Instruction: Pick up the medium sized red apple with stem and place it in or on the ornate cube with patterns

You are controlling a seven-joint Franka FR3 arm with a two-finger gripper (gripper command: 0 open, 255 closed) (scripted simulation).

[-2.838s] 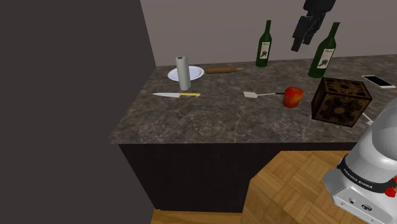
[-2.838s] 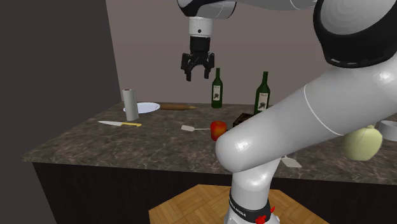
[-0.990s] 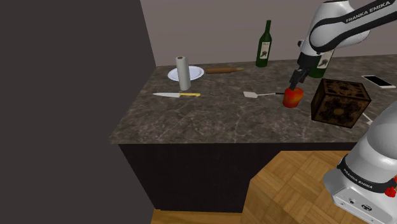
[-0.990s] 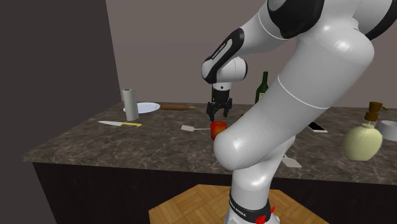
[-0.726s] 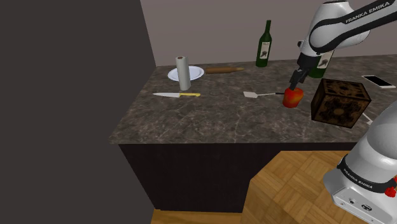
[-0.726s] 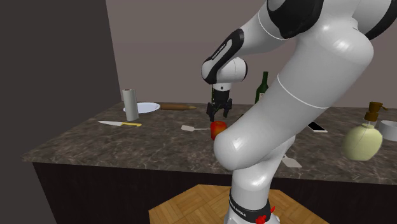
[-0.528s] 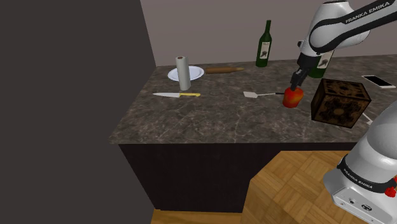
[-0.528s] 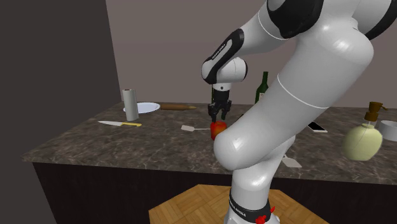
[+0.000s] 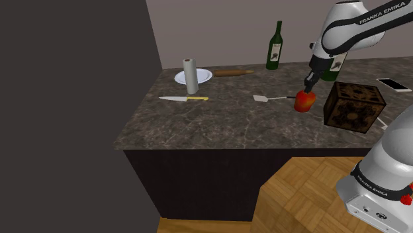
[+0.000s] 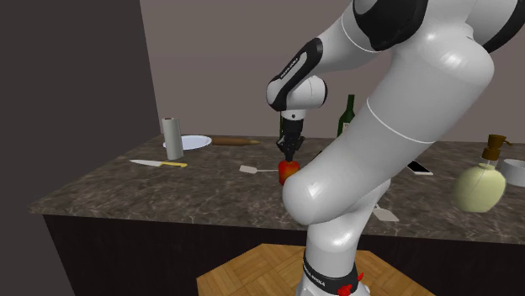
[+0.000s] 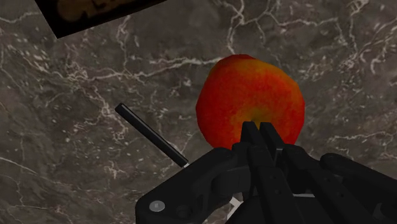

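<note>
The red apple [image 9: 304, 101] [image 10: 289, 171] rests on the dark marble counter [image 9: 218, 122], just to the shoulder view's left of the brown patterned cube [image 9: 354, 106]. My black gripper [image 9: 308, 89] [image 10: 289, 156] comes straight down onto the apple's top. In the wrist view the two fingers meet at the gripper [image 11: 257, 130] over the middle of the apple [image 11: 248, 95], pinching it where the stem is hidden. A corner of the cube [image 11: 95, 13] shows beyond the apple.
A spatula [image 9: 265, 98] [image 11: 149, 135] lies beside the apple. Further along the counter are a knife [image 9: 184, 98], a paper towel roll [image 9: 191, 76], a plate [image 9: 202, 75], a rolling pin [image 9: 233, 73], a wine bottle [image 9: 275, 47] and a phone [image 9: 394, 84].
Over the last second the fingers, spread around the apple's top, closed together onto it. The arm and the apple stayed in place.
</note>
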